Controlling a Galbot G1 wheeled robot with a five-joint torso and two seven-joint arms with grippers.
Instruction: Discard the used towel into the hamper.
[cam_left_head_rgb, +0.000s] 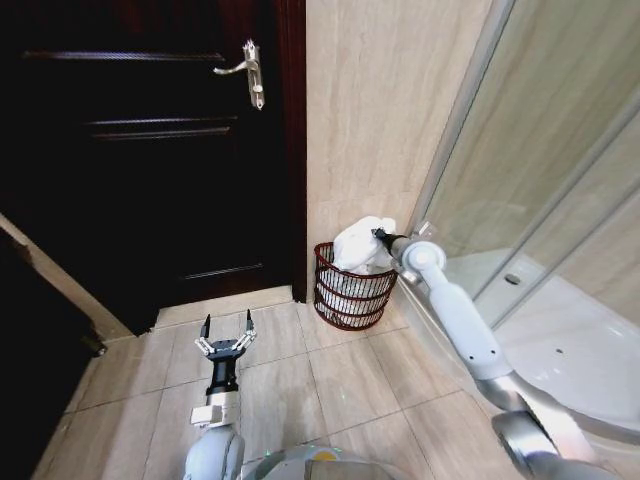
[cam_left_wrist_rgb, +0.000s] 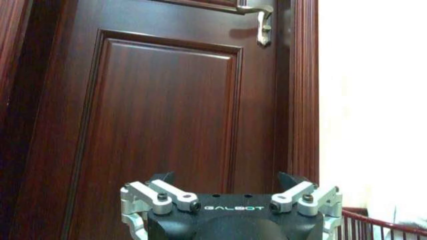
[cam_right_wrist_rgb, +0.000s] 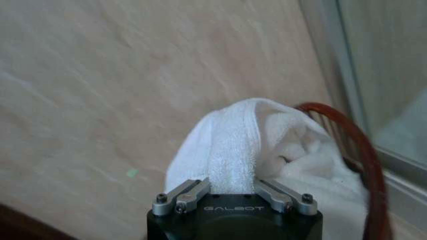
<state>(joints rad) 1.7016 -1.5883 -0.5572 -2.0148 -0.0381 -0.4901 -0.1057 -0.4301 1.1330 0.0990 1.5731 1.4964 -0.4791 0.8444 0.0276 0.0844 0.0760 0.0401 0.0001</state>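
A dark wooden door (cam_left_head_rgb: 150, 150) fills the left half of the head view, shut, its lever handle (cam_left_head_rgb: 248, 70) high near the right edge of the leaf. Beside it stands a beige tiled wall (cam_left_head_rgb: 390, 110), and to the right of that a glass shower enclosure (cam_left_head_rgb: 540, 180) slants away, its metal frame meeting the wall just behind the hamper. The tiled floor (cam_left_head_rgb: 340, 380) runs open between the door threshold and the shower's curved base, with bare tiles all across the middle.

The right arm (cam_left_head_rgb: 460, 330) reaches forward along the shower's edge to the corner. The hamper (cam_left_head_rgb: 352, 290), a round red-brown basket of open slats, sits on the floor in that corner, close to the wall and just beside the shower frame, with white cloth already showing through its slats. The right gripper (cam_left_head_rgb: 380, 238) hangs above the hamper's rim on the shower side, its jaws clamped on a fold of the white towel (cam_left_head_rgb: 360, 243); in the right wrist view the towel (cam_right_wrist_rgb: 260, 150) bulges out between the fingers and the hamper's rim (cam_right_wrist_rgb: 357, 145) curves just beyond and beside it. The towel bunches over the basket's opening, near the wall.

The left gripper (cam_left_head_rgb: 226, 330) hovers low over the open floor, well apart from the hamper, facing the door, its jaws spread wide and holding nothing. In the left wrist view a sliver of the hamper's rim (cam_left_wrist_rgb: 380, 225) shows at the corner.
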